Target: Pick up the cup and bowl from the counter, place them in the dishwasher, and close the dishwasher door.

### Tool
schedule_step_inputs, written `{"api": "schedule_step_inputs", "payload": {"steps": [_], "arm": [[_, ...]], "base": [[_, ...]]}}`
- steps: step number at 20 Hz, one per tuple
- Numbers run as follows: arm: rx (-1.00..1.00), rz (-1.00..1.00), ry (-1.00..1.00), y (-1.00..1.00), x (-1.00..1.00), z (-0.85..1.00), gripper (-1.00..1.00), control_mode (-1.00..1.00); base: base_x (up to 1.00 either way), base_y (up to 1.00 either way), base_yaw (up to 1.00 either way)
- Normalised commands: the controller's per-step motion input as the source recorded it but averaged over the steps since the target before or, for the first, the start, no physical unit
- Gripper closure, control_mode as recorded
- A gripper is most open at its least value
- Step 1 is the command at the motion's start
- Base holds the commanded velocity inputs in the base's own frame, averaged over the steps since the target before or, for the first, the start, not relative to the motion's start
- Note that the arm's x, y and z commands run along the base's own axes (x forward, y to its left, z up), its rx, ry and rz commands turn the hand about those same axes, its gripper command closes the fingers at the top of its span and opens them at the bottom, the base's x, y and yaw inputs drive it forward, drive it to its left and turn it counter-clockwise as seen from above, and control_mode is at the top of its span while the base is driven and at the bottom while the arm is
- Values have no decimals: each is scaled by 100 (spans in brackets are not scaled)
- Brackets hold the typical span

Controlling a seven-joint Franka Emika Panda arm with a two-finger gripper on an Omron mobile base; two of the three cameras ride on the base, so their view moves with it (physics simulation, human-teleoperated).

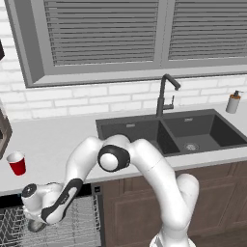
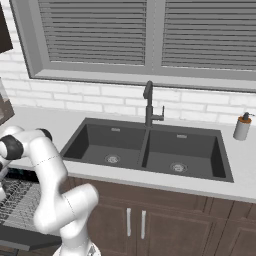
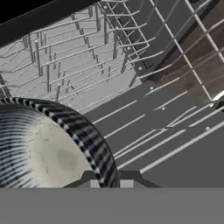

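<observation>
I see my gripper (image 1: 34, 223) clamped on the dark-rimmed cream-white bowl (image 3: 48, 153) over the dishwasher's grey-white wire rack (image 3: 87, 57) (no readable writing); red plastic cup (image 1: 17, 163) stands on the light counter (image 1: 53, 140).

Both base views share the sink (image 1: 169, 132), hand view close over racks (image 3: 87, 65)

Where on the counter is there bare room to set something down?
The widest bare patch of counter runs from the cup across to the sink. A narrow strip lies behind the sink by the faucet, with another patch beside the soap dispenser. The dishwasher rack is crowded by the claw with the bowl.
</observation>
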Motion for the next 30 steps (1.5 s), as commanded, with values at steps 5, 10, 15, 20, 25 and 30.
{"api": "schedule_step_inputs", "payload": {"steps": [5, 10, 15, 20, 25, 30], "arm": [[-2, -18, -3, 4, 8, -37, 100, -100], [-8, -14, -1, 17, 0, -70, 100, -100], [-4, -11, -4, 9, 0, -47, 100, -100], [-4, -2, 0, 18, -2, -29, 100, -100], [-3, 0, 0, 12, 0, -11, 100, -100], [0, 0, 0, 1, 0, 0, -100, -100]], "base": [[0, 0, 0], [0, 0, 0], [0, 0, 0], [0, 0, 0], [0, 0, 0], [0, 0, 0]]}}
